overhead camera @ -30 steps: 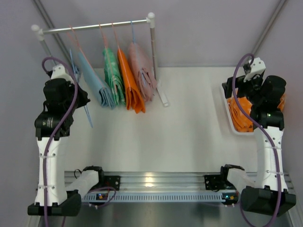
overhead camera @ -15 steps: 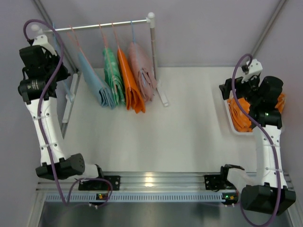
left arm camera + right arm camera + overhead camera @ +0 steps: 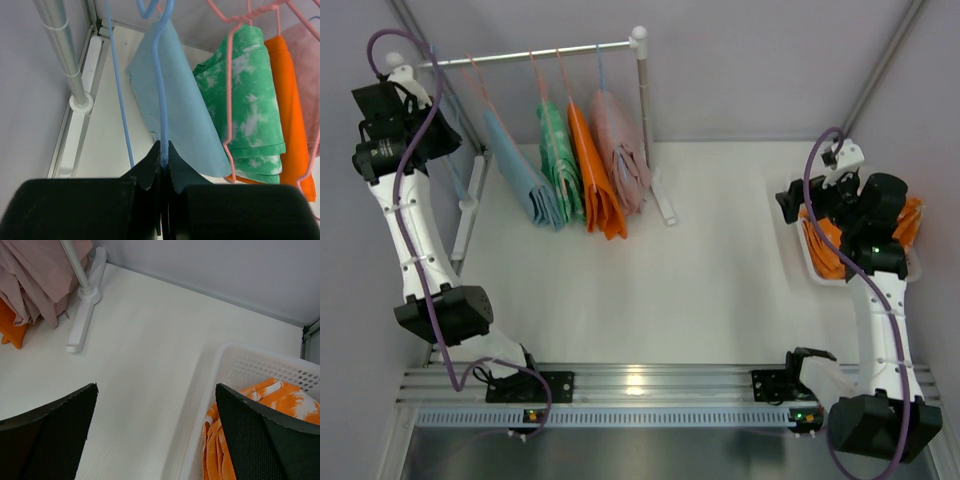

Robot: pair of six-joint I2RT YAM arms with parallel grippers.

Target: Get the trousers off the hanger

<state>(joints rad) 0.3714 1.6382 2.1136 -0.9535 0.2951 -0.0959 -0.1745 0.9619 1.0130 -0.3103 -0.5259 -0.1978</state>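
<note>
The left gripper (image 3: 162, 150) is closed on the wire of a blue hanger (image 3: 161, 85). The wire runs straight up out of the jaw tips. A second run of the same blue wire passes just left of the jaws.

The light blue trousers (image 3: 185, 110) hang directly ahead of the jaws and slightly to their right, behind the gripped wire. Whether wire and cloth touch cannot be determined.

Further to the right of the jaws hang, in order:
- green tie-dye trousers (image 3: 250, 100), with a pink hanger (image 3: 229, 100) wire in front of them
- plain orange trousers (image 3: 290, 100)
- a pink garment (image 3: 306, 60)

The rack post (image 3: 62, 50) stands ahead and to the left of the jaws. In the top view, the garments hang in a row from the rack rail (image 3: 520, 55).

The right gripper (image 3: 156, 390) has its jaws fully apart and grips nothing. Bare table (image 3: 150, 350) shows between them.

The white basket (image 3: 220, 355) lies ahead of the right-hand finger. It holds the orange printed trousers (image 3: 270, 400). The rack foot (image 3: 84, 315) lies well ahead of the left-hand finger.
</note>
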